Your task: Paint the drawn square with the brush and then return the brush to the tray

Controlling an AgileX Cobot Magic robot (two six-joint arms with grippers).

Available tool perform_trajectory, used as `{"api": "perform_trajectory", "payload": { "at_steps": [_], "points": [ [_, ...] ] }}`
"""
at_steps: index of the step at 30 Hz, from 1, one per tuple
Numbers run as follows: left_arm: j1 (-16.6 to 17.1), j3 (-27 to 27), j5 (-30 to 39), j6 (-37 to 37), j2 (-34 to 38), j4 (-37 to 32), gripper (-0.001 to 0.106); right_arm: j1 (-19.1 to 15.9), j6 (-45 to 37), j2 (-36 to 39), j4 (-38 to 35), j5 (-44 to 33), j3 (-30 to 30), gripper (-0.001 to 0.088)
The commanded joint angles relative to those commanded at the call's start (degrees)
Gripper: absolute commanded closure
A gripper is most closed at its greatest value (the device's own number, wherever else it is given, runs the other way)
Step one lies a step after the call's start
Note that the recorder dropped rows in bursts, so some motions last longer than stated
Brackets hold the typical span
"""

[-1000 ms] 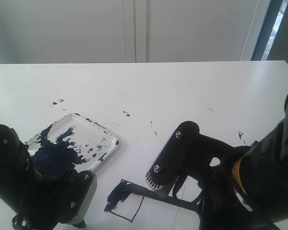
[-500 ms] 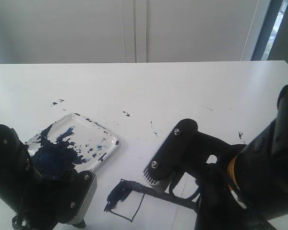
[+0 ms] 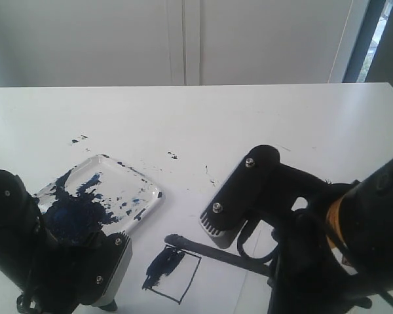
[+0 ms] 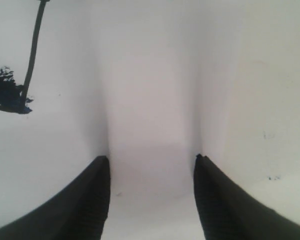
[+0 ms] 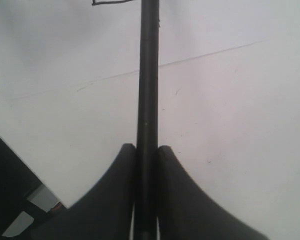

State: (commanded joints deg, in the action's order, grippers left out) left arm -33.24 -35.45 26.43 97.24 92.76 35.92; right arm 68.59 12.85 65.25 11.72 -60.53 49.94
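The right end effector (image 5: 146,147) is gripping the brush (image 3: 209,250), its two dark fingers pressing flat against either side of the thin black handle with no gap showing. The brush is lying low and nearly level over the table (image 3: 249,118), reaching leftward from the right arm, and its dark tip is sitting at the upper edge of the drawn square (image 3: 175,275), near the upper left corner. I cannot tell whether the tip is actually touching the surface.

The drawn square is lying near the front of the table, between the two arms. Dark blue paint is covering its left part in a ragged smear that is spilling a little past the outline, while the right part is showing white.

The tray (image 3: 128,180) is sitting to the left of the drawn square and a little farther back, just beside the left arm, with a thick blue-black blotch filling its near left side.

The left end effector (image 4: 151,157) is hanging with its fingers well apart, gripping nothing, bare white surface showing between them.
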Motion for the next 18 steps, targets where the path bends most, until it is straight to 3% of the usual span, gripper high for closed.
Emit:
{"api": "perform_trajectory", "payload": {
  "at_steps": [7, 18],
  "points": [
    [0.00, 0.00, 0.10, 0.00, 0.00, 0.00, 0.049, 0.00, -1.13, 1.25, -2.74, -0.75, -1.11, 0.0868],
    [0.00, 0.00, 0.10, -0.26, 0.00, 0.00, 0.049, 0.00, -1.02, 2.89, 0.19, 1.05, -1.97, 0.0868]
  ]
}}
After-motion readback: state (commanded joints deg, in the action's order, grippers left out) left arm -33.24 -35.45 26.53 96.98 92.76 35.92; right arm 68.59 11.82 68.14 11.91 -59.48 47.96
